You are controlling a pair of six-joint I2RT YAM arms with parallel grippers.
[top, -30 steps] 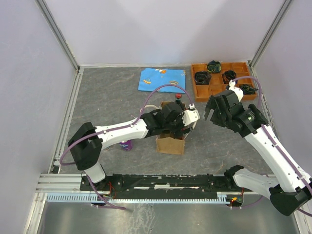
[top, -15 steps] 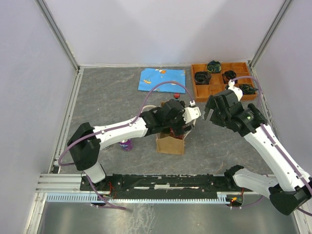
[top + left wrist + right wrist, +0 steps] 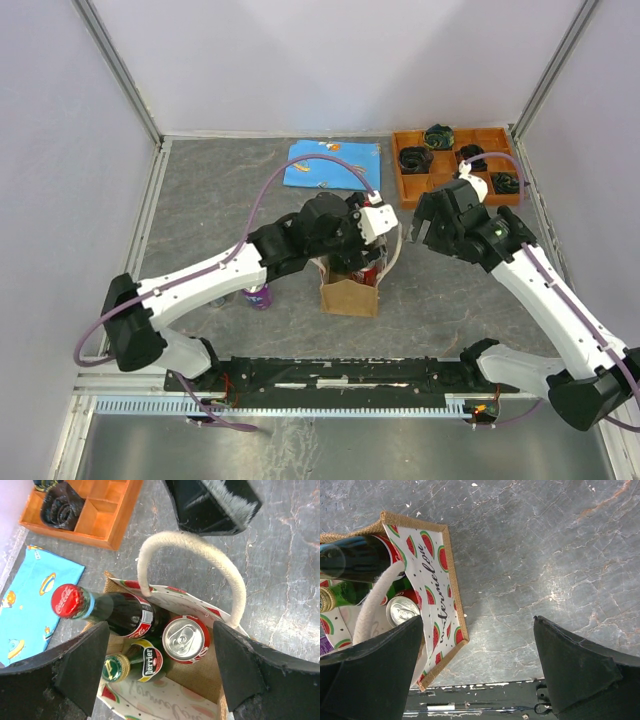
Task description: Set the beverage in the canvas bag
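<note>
The tan canvas bag (image 3: 349,295) stands upright mid-table, watermelon print on its sides (image 3: 432,580). Inside it I see a Coca-Cola bottle (image 3: 120,612), a red can (image 3: 184,639) and a green Perrier bottle (image 3: 135,662). A white rope handle (image 3: 190,545) arches over the opening. My left gripper (image 3: 366,258) hangs above the open bag, jaws wide open and empty (image 3: 160,635). My right gripper (image 3: 424,226) is open and empty (image 3: 477,630), over bare table just right of the bag.
A purple can (image 3: 259,296) stands on the table left of the bag. A blue printed cloth (image 3: 333,164) lies at the back. An orange divided tray (image 3: 455,165) with dark items sits back right. Metal frame rails border the table.
My left gripper has lifted up out of the bag, jaws open, and the arm has straightened. The red can now shows inside the bag. My right gripper stayed almost in place.
</note>
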